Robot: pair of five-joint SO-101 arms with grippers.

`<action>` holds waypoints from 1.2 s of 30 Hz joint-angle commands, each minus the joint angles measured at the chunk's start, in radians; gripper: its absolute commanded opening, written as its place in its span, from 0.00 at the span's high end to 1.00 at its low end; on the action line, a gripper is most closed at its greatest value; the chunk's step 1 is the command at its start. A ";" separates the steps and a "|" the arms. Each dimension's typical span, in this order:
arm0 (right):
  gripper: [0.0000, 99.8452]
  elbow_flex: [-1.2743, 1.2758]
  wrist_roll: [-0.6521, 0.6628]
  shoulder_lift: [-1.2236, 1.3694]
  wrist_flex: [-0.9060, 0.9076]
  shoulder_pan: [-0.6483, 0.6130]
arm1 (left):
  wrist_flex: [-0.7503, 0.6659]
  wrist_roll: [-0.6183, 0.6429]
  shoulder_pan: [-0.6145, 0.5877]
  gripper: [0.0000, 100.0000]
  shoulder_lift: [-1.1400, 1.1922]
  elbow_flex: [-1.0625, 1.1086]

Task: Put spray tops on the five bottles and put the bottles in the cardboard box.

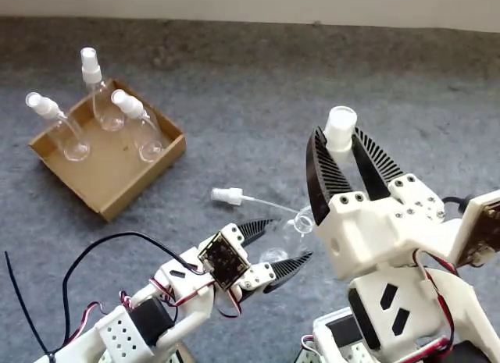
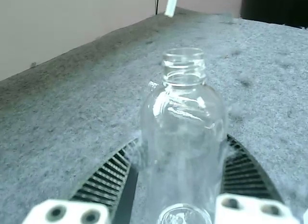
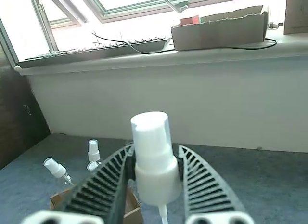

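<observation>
Currently my left gripper (image 1: 280, 246) clamps the open bottle (image 2: 183, 132) (mouth exposed for capping); my right gripper (image 1: 338, 140) pinches a spray top (image 3: 153, 151) upright

No legible text, labels, brands, numbers or signs, red patch (image 3: 190, 19) on brown cardboard carton (image 3: 221, 27) on white windowsill (image 3: 144, 58), too small to read.

three capped bottles (image 1: 101, 97) sit in the cardboard box (image 1: 144, 179); an uncapped bottle (image 2: 183, 132) and a white spray top (image 3: 153, 156) are held, and another top (image 1: 228, 195) lies flat nearby.
</observation>
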 commanded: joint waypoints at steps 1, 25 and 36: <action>0.93 0.005 0.037 0.022 -0.010 -0.010 | -0.063 0.008 -0.016 0.87 -0.016 0.027; 0.93 0.205 0.032 0.022 0.016 -0.018 | -0.184 0.006 -0.016 0.87 -0.016 0.027; 0.93 0.225 0.040 0.022 0.223 -0.019 | -0.269 0.011 -0.133 0.87 -0.016 0.025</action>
